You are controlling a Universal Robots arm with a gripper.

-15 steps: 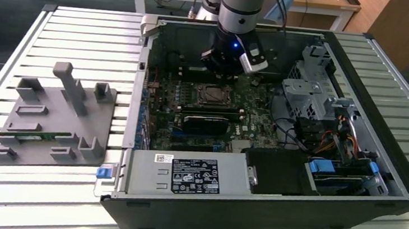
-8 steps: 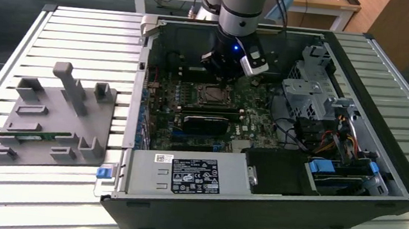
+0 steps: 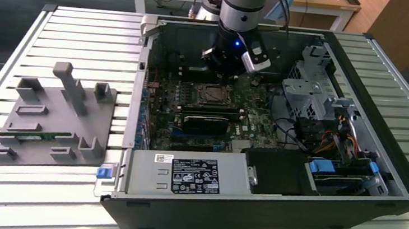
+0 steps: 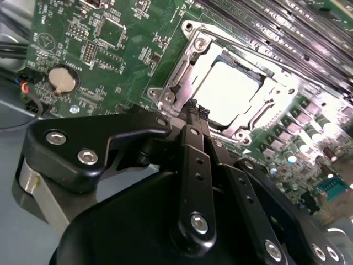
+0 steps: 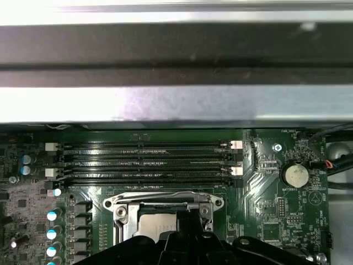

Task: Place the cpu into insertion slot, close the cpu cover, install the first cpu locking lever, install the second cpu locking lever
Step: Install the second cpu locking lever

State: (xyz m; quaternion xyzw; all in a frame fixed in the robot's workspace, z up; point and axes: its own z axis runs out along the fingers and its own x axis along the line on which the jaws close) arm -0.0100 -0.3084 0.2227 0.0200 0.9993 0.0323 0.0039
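The cpu lies flat in the insertion slot on the green board, its pale metal top showing through the window of the cpu cover. The silver cover frame lies down over the chip. My gripper hangs just above the socket's edge with its black fingers pressed together and nothing between them. In the first wrist view the gripper overlaps one side of the cover and hides part of the cpu. In the exterior view the arm reaches into the open case, the gripper just behind the socket.
Long black memory slots run beside the socket, and a coin battery sits on the board. A black card, drive cage and power supply crowd the case. A grey fixture rests on the slatted table.
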